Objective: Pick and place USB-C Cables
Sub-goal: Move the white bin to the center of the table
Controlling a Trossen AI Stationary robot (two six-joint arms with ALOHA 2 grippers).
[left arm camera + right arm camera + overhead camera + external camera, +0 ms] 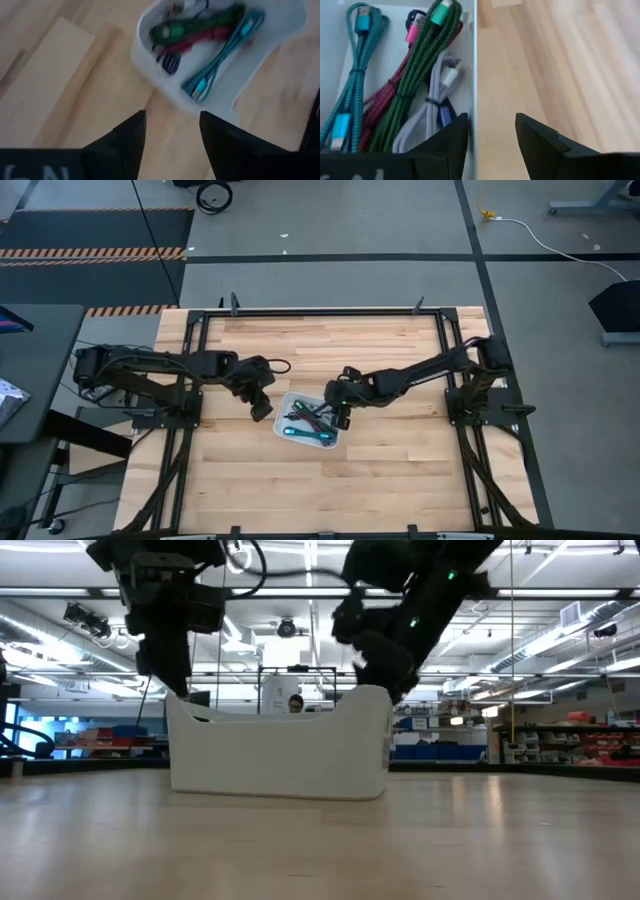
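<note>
A white tray [292, 408] stands at the table's middle and holds the folded USB-C cables: green [415, 65], teal [355, 75], dark red [380, 105], pale grey [435, 100], purple [445, 114] and a black one with a pink plug [412, 22]. They lie overlapping on the tray's floor. My left gripper [172, 117] is open and empty, just off the tray's left end [165, 95]. My right gripper [491, 120] is open and empty over the tray's right wall [473, 75], one finger on the cable side and one on the outer side.
Bare wooden table top [400, 470] lies around the tray on all sides. A black frame [320, 312] runs along the table's edges. In the low view the tray [280, 750] stands between both grippers, and a person [295, 702] shows far behind it.
</note>
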